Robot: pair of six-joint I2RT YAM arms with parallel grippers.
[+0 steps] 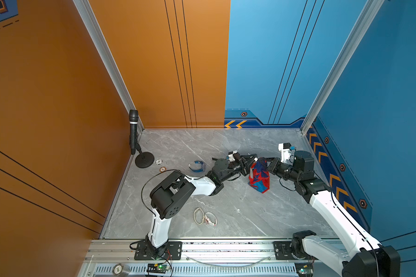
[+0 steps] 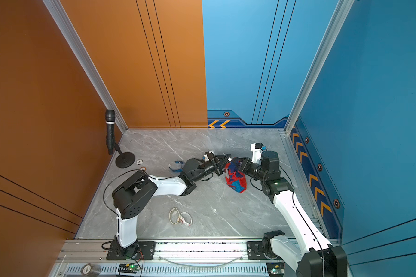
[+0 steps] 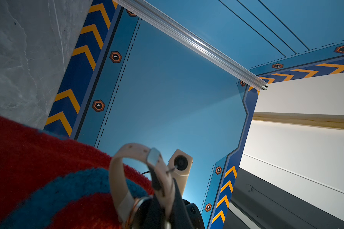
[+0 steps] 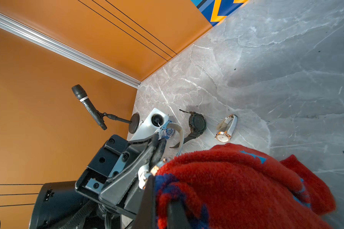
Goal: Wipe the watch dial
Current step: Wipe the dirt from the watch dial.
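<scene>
Both top views show left claw [image 1: 254, 160] and right claw [image 1: 262, 160] meeting over the table [image 1: 202, 148] — in the left wrist view the left clamps a pale-strapped watch [image 3: 136, 149], in the right wrist view the right clamps a red-and-blue cloth [image 4: 236, 178] touching it.

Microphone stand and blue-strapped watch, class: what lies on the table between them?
A white disc and an orange-brown disc lie between the microphone stand and the blue-strapped watch, nearer the stand; both top views show them.
</scene>
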